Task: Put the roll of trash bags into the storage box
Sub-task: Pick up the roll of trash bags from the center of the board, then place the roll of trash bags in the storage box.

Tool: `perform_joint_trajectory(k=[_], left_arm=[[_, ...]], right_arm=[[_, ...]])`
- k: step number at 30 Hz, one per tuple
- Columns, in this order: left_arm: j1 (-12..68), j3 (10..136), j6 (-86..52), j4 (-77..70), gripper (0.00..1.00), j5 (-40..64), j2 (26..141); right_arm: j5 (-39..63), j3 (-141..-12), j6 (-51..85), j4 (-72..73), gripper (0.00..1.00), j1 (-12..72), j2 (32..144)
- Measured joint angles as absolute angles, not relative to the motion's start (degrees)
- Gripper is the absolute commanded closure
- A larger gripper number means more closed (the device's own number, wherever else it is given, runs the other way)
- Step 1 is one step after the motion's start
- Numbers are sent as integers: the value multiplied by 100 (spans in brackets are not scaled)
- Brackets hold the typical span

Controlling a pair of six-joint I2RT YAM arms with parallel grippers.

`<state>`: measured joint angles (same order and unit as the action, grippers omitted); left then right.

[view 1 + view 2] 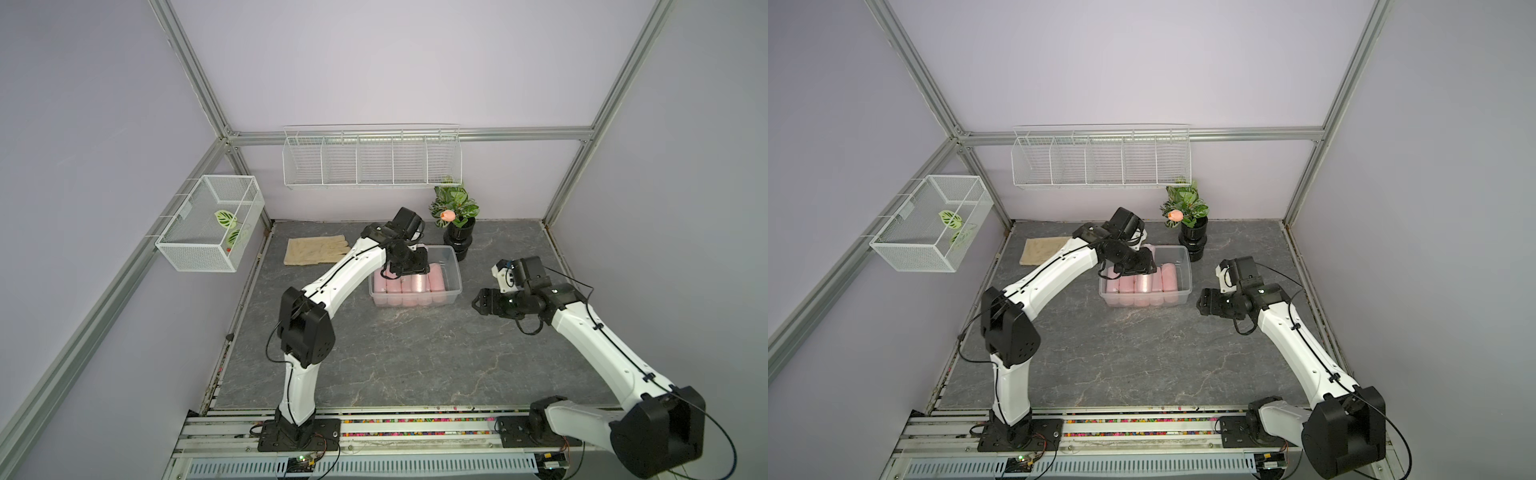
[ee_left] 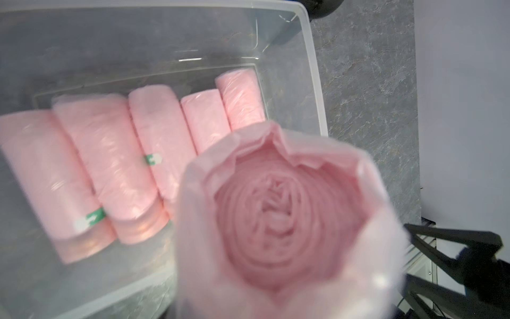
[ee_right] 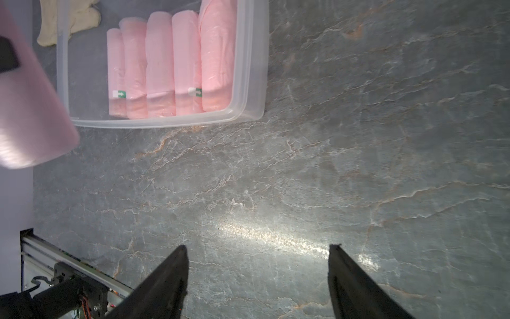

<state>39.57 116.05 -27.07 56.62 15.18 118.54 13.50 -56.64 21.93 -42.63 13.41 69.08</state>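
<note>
Closest to the left wrist lens, filling its lower half: roll (image 2: 287,221), pink, seen end-on with coiled layers showing, soft with blur at the edges. Clenched around it, left gripper (image 1: 407,266), with one dark finger (image 3: 8,55) pressed to the pink side in the right wrist view. Gripped by the sides, axis running along the fingers, hence the end-on look. Hangs above box (image 1: 454,266), over its middle, toward the far side, not yet inside. Below, five stowed rolls (image 1: 409,286), lying side by side and touching, packed against the near wall, two with green-and-white labels. Leaves a bare strip of floor along the far wall, likely the reason for holding the new one back there. Seems to call for laying it flat before letting go; dropped on end, could tip onto the others or catch the rim. Off to the side, right gripper (image 3: 258,247), jaws apart and empty over bare table (image 3: 358,152), well clear of the box, presumably parked to keep the approach free. Beyond the box, gloves (image 1: 316,249) and plant (image 1: 455,210), both apart from it and out of the way.
</note>
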Motion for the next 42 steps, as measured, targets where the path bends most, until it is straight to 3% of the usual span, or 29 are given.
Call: perform_joint_trajectory(k=[10,23,35,42], left_arm=[[3728,13699,-2731,5352,51,2432,13799],[3800,13725,-3240,4770,51,3315,14424],[3828,13592,-3669,4427,43,3507,14536],[3830,13465,-3712,4394,46,3544,14549]], right_arm=[[1310,-5664,2224,-4412,19,1066,6807],[1313,-5662,2224,-4453,19,1046,6807],[1313,-5631,2224,-4458,19,1046,6810],[1313,-5631,2224,-4458,19,1046,6823]])
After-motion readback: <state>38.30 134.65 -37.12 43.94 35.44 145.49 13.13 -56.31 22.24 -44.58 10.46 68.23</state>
